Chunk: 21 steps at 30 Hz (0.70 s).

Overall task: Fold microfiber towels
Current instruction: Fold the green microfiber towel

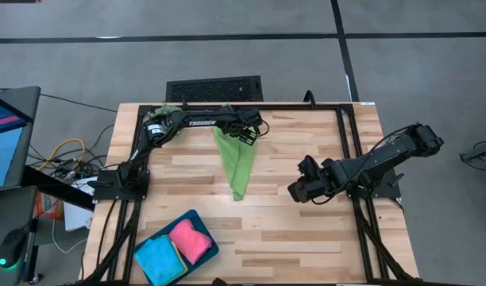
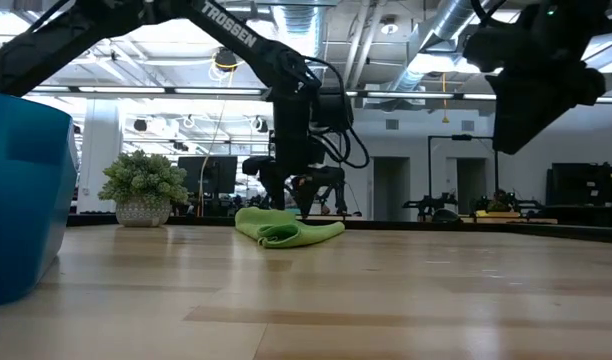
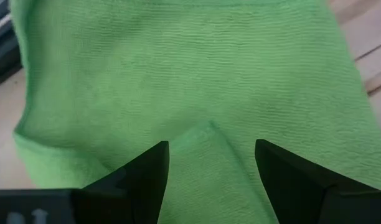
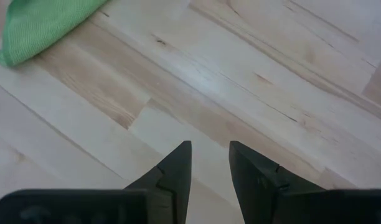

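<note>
Under the open, empty left end effector [image 3: 212, 165], the green towel's [image 1: 237, 163] far end hides.

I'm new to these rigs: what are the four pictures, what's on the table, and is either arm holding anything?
Two dark robot arms work at a wooden table. One camera looks straight down, one sits at table height, and one rides on each wrist. A green towel lies on the table in a long, loosely gathered shape. The left gripper is right over its wide end with fingers open and nothing pinched. The right gripper hangs over bare wood, holding nothing, fingers slightly apart. At a table corner, a blue tray holds folded pink and blue towels.
</note>
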Available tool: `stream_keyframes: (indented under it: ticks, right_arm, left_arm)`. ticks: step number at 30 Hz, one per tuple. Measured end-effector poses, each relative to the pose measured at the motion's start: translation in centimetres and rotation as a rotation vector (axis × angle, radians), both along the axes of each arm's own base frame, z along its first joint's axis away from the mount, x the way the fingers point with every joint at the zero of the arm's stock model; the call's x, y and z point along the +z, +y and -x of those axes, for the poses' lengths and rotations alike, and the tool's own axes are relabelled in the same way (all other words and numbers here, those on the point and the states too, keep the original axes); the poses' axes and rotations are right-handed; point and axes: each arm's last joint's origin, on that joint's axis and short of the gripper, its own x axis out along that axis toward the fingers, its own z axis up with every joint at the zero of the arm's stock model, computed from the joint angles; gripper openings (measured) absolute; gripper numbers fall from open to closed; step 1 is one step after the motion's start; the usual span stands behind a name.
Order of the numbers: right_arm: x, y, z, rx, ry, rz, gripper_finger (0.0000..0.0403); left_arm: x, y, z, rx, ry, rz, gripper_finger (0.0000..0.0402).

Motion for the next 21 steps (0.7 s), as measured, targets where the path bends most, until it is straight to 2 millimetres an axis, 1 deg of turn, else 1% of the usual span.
stream_keyframes:
  ticks: [4,12,16,18,21]
  right_arm:
    - [0.0,0.0,0.0,0.001,0.002,0.007,0.0131]
    - [0.0,0.0,0.1,0.012,0.010,0.012,0.0131]
    - [0.0,0.0,0.1,0.016,0.012,0.013,0.0131]
    - [0.0,0.0,0.1,0.020,0.013,0.015,0.0131]
    - [0.0,0.0,0.1,0.023,0.015,0.016,0.0131]
  left_arm:
    - [-0.1,0.3,0.2,-0.003,0.002,0.014,0.0231]
    - [-1.9,0.0,1.0,0.019,0.023,0.053,0.0231]
    - [-1.9,0.0,1.0,0.018,0.023,0.053,0.0228]
    - [-1.9,0.0,1.0,0.011,0.026,0.052,0.0217]
    - [-1.9,0.0,1.0,0.007,0.017,0.070,0.0180]
